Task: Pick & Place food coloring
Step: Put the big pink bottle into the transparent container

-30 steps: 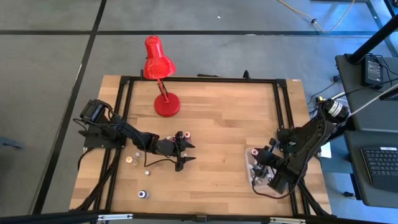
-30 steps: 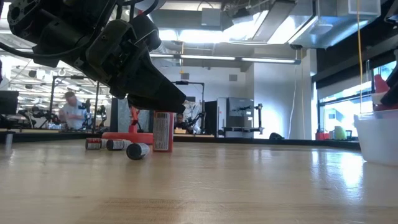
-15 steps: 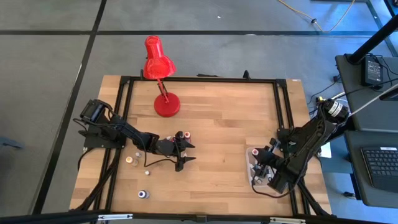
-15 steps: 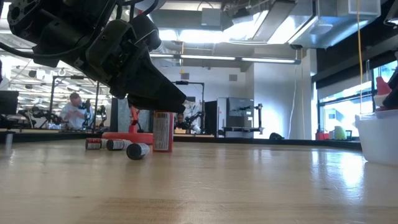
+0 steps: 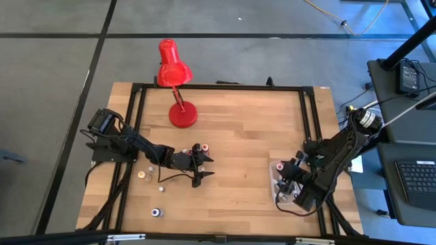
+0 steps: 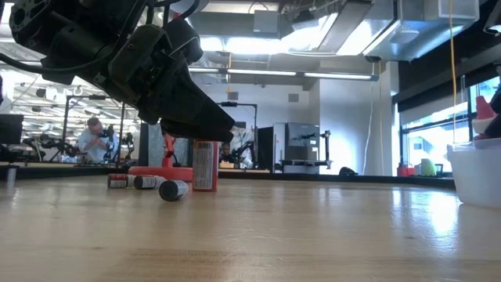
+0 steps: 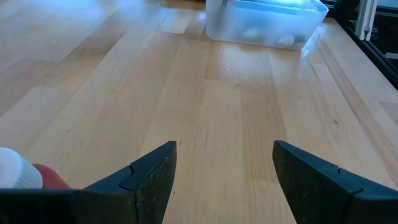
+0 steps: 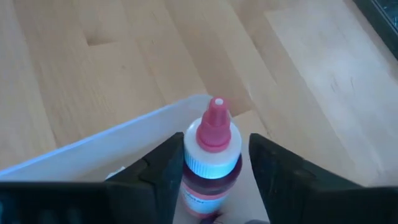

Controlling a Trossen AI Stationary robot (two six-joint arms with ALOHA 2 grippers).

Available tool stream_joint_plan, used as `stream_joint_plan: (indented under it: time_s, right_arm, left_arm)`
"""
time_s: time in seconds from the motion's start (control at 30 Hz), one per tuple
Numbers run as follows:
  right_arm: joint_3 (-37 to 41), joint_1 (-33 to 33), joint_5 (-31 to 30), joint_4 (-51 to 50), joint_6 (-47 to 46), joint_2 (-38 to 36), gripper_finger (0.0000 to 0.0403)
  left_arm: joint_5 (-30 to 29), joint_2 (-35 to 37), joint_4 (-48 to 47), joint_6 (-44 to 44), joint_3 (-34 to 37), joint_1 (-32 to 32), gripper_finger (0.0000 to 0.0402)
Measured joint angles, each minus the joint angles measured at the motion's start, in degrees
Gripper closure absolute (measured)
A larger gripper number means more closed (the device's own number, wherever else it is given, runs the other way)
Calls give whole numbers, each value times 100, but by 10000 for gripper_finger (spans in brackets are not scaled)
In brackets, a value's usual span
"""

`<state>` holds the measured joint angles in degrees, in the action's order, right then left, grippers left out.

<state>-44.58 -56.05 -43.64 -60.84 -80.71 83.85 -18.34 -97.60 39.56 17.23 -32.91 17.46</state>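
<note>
Small food coloring bottles (image 5: 142, 175) lie scattered on the wooden table at the left. One red bottle (image 6: 205, 166) stands upright just beside my left gripper (image 7: 227, 168), which hovers low and open with nothing between its fingers. At the right, my right gripper (image 8: 214, 168) stands over the clear tub (image 5: 276, 196), open. A red bottle with a white cap and pink tip (image 8: 212, 144) stands upright between its fingers. The bottle's lower end is hidden. My right gripper's fingers flank the bottle's white cap (image 8: 211, 155), slanting down from above. A thin gap shows at one finger (image 8: 273, 168). The other finger (image 8: 163, 171) lies right against the cap's edge, and I cannot tell whether it touches.
A red desk lamp (image 5: 178, 88) stands at the far left-centre of the table, its base (image 6: 160, 171) behind the bottles. A black frame (image 5: 310, 116) runs round the table. Bare wood lies between the two arms. Pale bottle caps show inside the tub (image 7: 264, 22).
</note>
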Motion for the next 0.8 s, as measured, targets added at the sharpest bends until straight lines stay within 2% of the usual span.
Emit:
stream_joint_plan:
  time_s: [0.37,0.6,0.8]
  right_arm:
    - [0,-2,4,-136,-4,-4,188]
    - [-9,0,5,-206,-7,-4,187]
    - [-275,-2,25,-649,-7,-2,187]
  left_arm:
    - [-1,0,-1,0,0,1,142]
    - [-1,0,-1,-2,0,-1,142]
    - [-1,0,-1,0,0,1,142]
